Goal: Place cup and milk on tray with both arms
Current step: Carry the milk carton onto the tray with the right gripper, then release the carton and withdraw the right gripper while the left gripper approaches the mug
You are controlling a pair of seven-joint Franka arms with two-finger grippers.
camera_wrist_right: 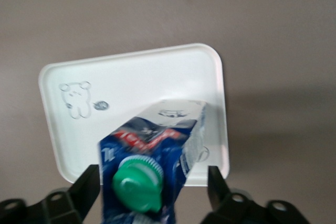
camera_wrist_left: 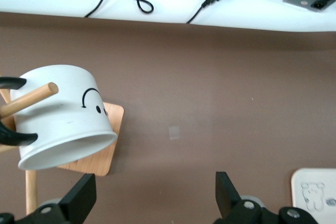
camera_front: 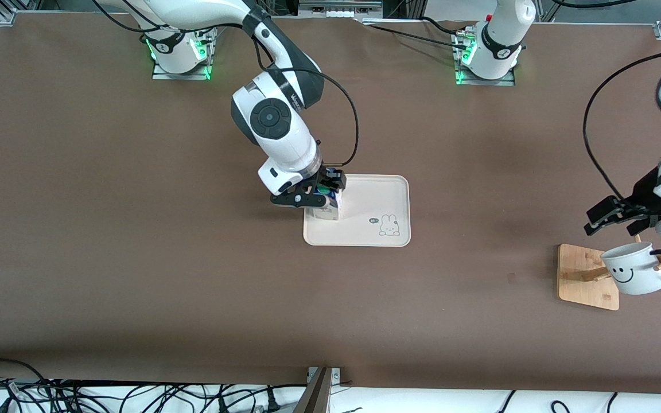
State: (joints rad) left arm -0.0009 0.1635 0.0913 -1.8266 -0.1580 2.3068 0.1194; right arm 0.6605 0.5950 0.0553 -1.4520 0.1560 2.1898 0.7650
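The brown table (camera_front: pixel 135 258) is spanned by two arms. The cream tray (camera_front: pixel 376 198) lies mid-table; the milk (camera_front: pixel 326 211) stands on it, at the end toward the right arm. The right gripper (camera_front: pixel 314 195) is seen straddling the carton, jaws released, a gap showing on each side in the right wrist view. Toward the left arm's end, the cup (camera_front: pixel 634 268) is hung tilted on a peg of the bamboo rack (camera_front: pixel 586 278). The left gripper (camera_front: pixel 617 221) hovers over rack and cup, jaws spread, nothing held. The cup is judged stiff, glazed, slippery and breakable; it is best taken by the rim wall, then slid along the peg.
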